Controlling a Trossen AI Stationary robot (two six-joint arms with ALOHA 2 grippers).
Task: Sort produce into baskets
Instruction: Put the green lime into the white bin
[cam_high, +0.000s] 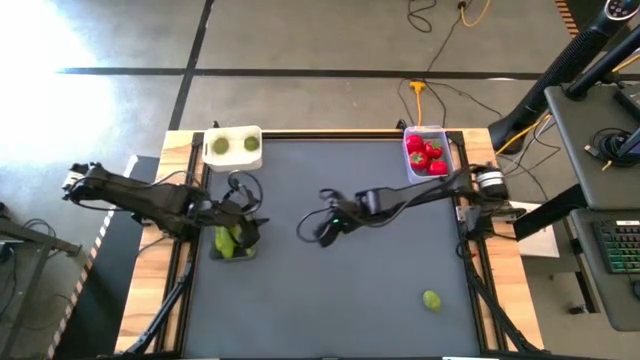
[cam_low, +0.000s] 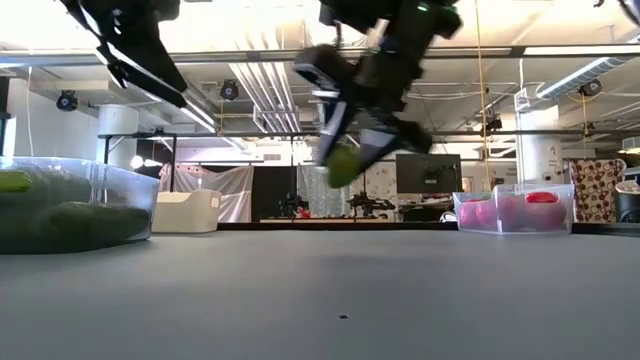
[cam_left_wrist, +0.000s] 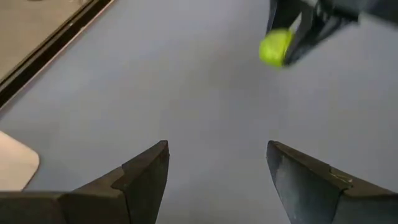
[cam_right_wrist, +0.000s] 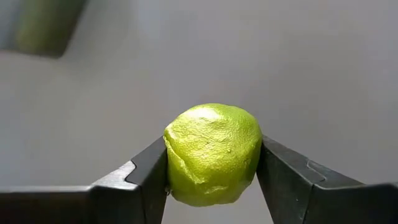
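Note:
My right gripper (cam_high: 326, 231) is above the middle of the table, shut on a yellow-green ball (cam_right_wrist: 212, 153), which also shows in the low view (cam_low: 343, 165). My left gripper (cam_high: 244, 230) is open and empty, above a tub of long green pods (cam_high: 230, 243) at the table's left edge. A white tub (cam_high: 233, 148) at the far left holds two yellow-green balls. A clear tub (cam_high: 427, 153) at the far right holds round red pieces. Another yellow-green ball (cam_high: 432, 299) rests on the table at the near right. My right gripper pinches the yellow-green ball by two opposite sides (cam_right_wrist: 174, 163) between its two fingers. The fingers slant down from the table's right side. The ball (cam_left_wrist: 275, 48) is lifted clear, well above the table top.
The dark mat (cam_high: 330, 300) lies bare between the two arms and toward the near edge. The pod tub (cam_low: 70, 212) stands close in the low view, the white tub (cam_low: 186, 212) and the clear tub (cam_low: 515, 211) far behind.

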